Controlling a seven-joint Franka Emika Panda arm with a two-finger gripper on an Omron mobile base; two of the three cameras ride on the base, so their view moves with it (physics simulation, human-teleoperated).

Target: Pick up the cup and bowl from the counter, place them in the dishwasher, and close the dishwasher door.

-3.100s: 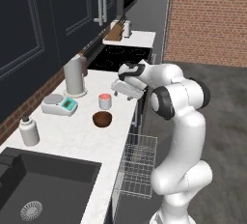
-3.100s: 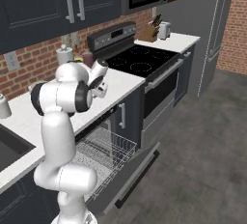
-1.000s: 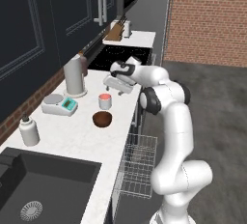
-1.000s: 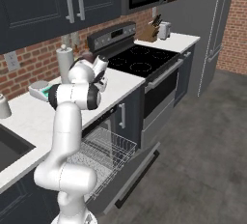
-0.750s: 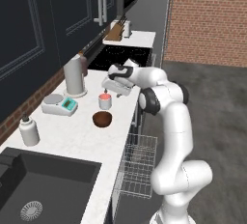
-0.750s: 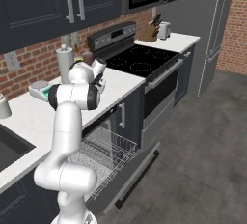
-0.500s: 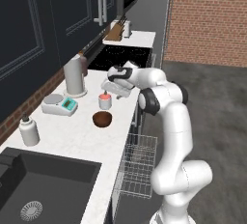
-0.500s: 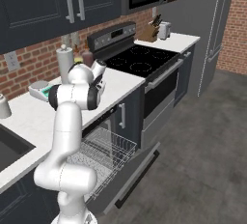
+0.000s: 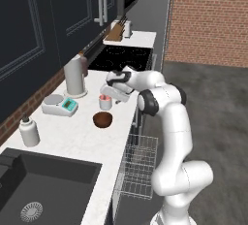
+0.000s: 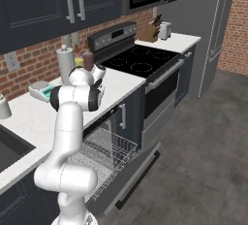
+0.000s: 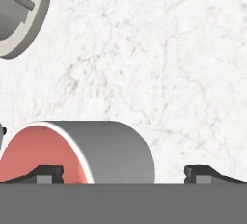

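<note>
Pickup step for the cup point(image 9: 105, 102): gripper point(image 11: 123, 172) hangs over it w/ jaws wide open, holding nothing, cup upright on the counter point(image 9: 72, 136) just beyond the bowl point(image 9: 102, 119); next needs descent to straddle cup, then close.

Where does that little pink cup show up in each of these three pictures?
Left base view: the cup stands mid-picture on the counter, under the gripper, just beyond the bowl.
Right base view: I cannot make it out behind the arm.
Hand view: lower left, salmon inside facing us.
Shared landmark: the tall grey canister.
</note>
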